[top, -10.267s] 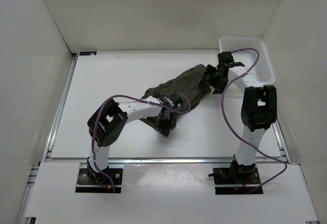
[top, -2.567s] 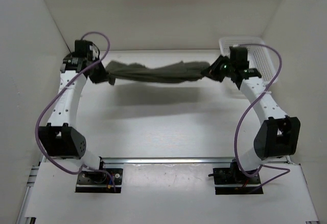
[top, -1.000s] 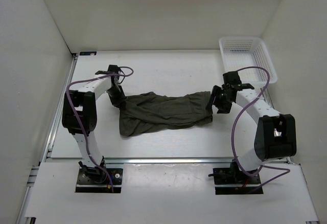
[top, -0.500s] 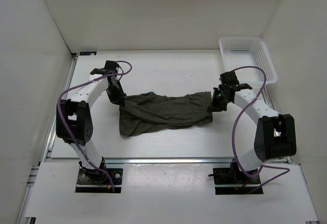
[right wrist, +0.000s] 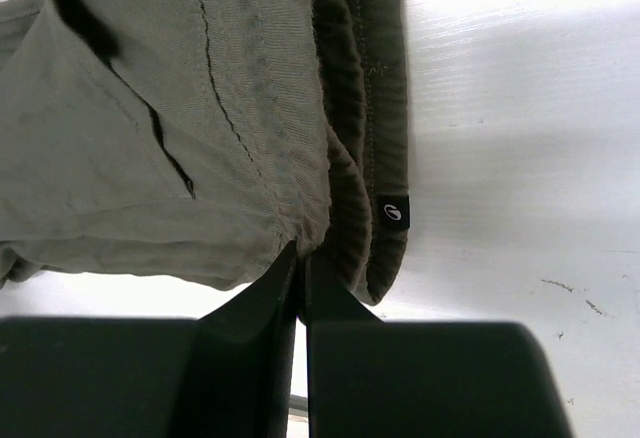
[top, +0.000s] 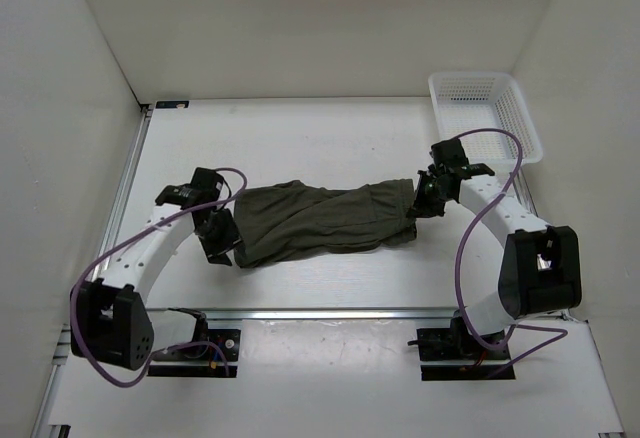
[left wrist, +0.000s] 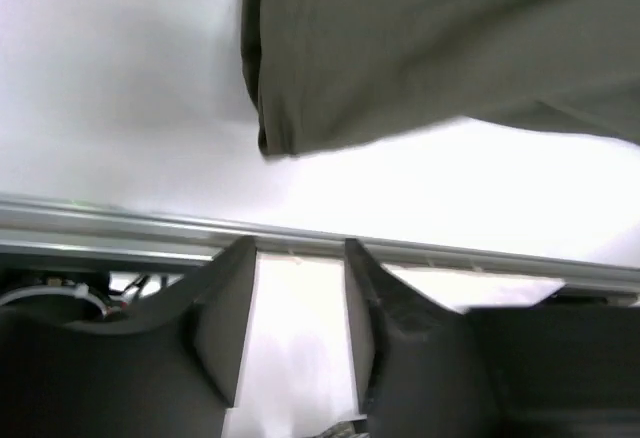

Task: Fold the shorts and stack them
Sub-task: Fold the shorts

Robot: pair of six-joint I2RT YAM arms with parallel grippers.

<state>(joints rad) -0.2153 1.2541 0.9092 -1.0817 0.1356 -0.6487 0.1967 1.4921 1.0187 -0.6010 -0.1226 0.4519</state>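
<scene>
Overhead view looks down; both wrist views closely face the shorts [top: 320,220].

Seen from the top, the light is bright and even, probably from overhead. The white table [top: 330,138] and walls nearly merge, with only faint, soft shadows beneath the arms. The left wrist view is blurred throughout: the shorts [left wrist: 430,48] at 12 o'clock lack texture, the centre is blown to glare, and the left gripper [left wrist: 297,258] at 6 o'clock is dark. The right wrist view shows the weave sharply, with glare from 1 to 3 o'clock and the right gripper [right wrist: 302,258] silhouetted at 6.
</scene>
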